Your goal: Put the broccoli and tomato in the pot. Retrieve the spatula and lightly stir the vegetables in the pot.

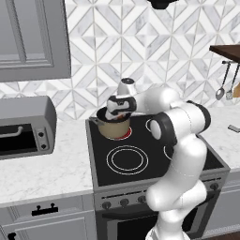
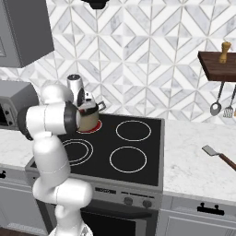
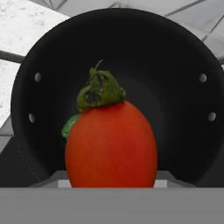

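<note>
- Left base view: hand hangs right over the pot (image 1: 114, 127) on the stove's (image 1: 140, 161) back-left burner, which glows red beneath it. The gripper (image 1: 118, 116) sits at the rim, fingers hidden by the wrist, so the grip can't be read from this side.
- Right base view: same pot (image 2: 90, 120), half masked by the forearm. Off on the counter (image 2: 193, 161) to the right lies the spatula (image 2: 219, 156), grey blade toward the stove, dark handle running out of frame, well apart from the pot. My call: it's light and stiff, best pinched across the slim handle near the middle so the blade stays level.
- Hand view: tomato (image 3: 111, 144) fills the foreground, red and glossy, leafy stem on top, held at the bottom edge straight above the pot's dark interior (image 3: 175, 65). The fingertips show on either side of it, and it hangs in mid-air, so I judge the pincer is clenched on the tomato.
- A sliver of green peeks out behind its left flank, likely the broccoli (image 3: 69, 126) already lying in the pot.
- Judgement: smooth, round skin, likely slippery; a firm squeeze could bruise it.
</note>
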Controlling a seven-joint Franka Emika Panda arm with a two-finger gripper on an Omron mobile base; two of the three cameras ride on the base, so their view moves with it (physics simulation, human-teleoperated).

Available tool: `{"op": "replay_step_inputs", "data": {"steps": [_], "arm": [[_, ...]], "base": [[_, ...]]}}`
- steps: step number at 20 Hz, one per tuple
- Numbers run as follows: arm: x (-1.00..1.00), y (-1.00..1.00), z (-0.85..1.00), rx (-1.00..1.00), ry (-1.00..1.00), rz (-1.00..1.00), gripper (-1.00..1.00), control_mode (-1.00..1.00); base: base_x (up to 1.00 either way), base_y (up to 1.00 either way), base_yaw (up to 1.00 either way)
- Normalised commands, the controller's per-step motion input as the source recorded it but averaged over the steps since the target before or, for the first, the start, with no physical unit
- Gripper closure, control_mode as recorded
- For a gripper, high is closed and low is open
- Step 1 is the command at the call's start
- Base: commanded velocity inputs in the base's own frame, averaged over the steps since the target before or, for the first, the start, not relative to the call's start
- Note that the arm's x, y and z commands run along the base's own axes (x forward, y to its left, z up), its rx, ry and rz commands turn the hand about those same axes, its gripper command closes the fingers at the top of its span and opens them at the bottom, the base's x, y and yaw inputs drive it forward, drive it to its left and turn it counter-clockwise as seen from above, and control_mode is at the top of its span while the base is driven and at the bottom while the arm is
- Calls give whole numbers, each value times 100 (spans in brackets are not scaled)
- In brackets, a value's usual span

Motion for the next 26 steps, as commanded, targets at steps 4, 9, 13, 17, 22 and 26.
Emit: {"op": "replay_step_inputs", "data": {"steps": [4,9,13,17,22,26], "arm": [[13,2,-37,0,-5,0,100,-100],[8,0,-18,0,-7,0,-100,-100],[17,0,0,0,-1,0,-100,-100],[2,0,24,4,-1,-3,-100,-100],[-1,0,61,6,0,-2,-100,-100],[-70,-15,98,8,-13,0,-100,-100]], "base": [[0,0,0],[0,0,0],[0,0,0],[0,0,0],[0,0,0],[0,0,0]]}}
